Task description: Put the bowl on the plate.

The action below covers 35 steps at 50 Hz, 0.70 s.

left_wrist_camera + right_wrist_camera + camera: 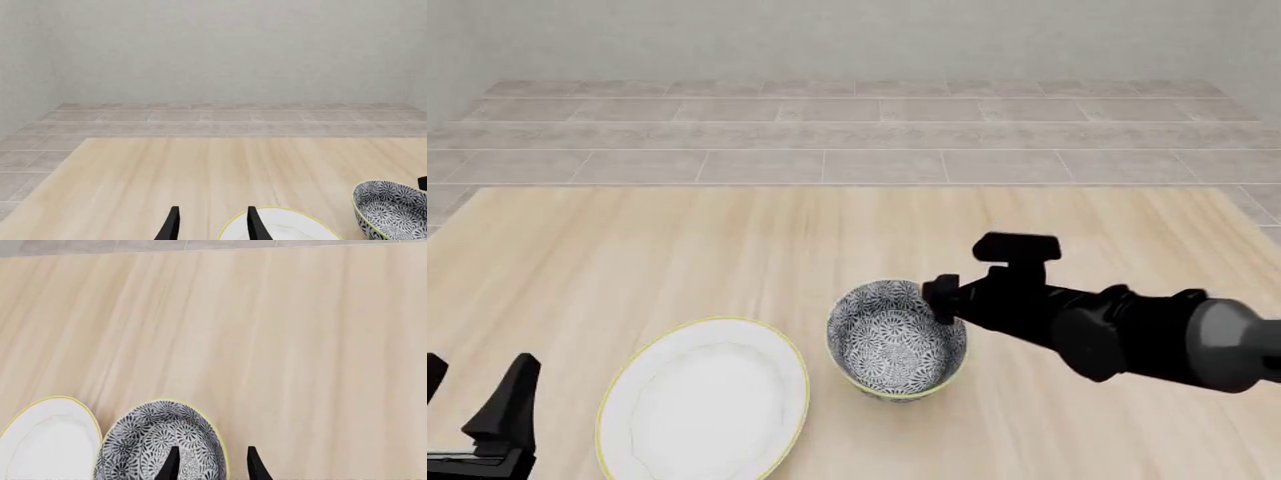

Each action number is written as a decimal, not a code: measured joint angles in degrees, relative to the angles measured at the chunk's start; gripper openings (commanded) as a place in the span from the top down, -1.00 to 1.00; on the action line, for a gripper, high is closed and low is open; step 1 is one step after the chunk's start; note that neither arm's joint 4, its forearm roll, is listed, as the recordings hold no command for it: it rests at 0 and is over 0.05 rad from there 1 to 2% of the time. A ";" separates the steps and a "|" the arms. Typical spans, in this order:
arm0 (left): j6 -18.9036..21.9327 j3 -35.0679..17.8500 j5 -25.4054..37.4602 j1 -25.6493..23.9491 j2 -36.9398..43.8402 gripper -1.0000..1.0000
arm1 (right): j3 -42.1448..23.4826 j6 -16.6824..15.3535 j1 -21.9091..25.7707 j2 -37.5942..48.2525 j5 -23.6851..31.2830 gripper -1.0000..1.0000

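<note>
Pale wooden table (667,260): bowl (894,342) not yet on the plate (701,400), standing just beside it.
Right gripper (210,466) straddles the bowl's rim, fingers parted, seemingly ungripped; left gripper (210,225) waits open.

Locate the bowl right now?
Front view: the bowl stands on the table just right of the plate, not on it, with the right gripper at its right rim.

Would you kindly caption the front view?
Right claw straddles the patterned bowl's rim beside the empty white plate.
</note>
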 measured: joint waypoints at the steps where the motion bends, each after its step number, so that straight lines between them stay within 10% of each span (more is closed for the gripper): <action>1: 0.00 0.00 0.00 0.00 0.00 -1.00 | 0.07 0.07 0.06 0.11 -0.08 -1.00; 35: 0.00 0.00 0.00 0.00 0.00 -1.00 | 2.88 1.84 1.15 1.72 -2.94 -1.00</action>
